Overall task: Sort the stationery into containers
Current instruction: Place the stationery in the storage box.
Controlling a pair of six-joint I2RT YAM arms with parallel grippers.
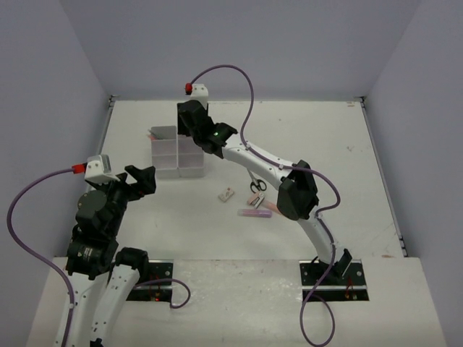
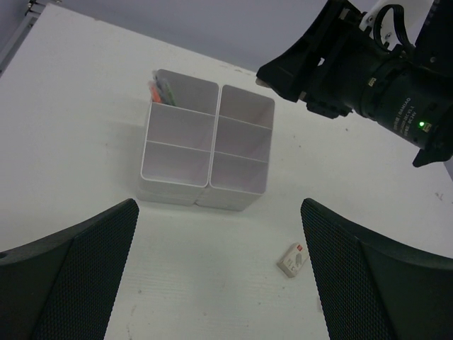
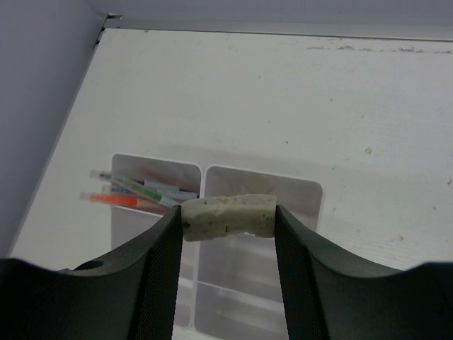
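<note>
The left tool (image 2: 218,237) stands wide open, its two dark fingers (image 2: 78,276) framing the near view. Beyond them a white six-compartment tray (image 2: 214,142) sits on the tabletop (image 2: 71,106), with pens (image 2: 157,91) in its far-left compartment. An eraser (image 2: 292,259) lies near-right of the tray. The right arm (image 2: 368,71) hangs at far right.

White table (image 1: 311,130) within plain pale lavender walls (image 1: 239,43) on three sides.

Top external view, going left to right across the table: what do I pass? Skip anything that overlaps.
From the left: left gripper → white tray block → loose eraser → black-handled scissors.
</note>
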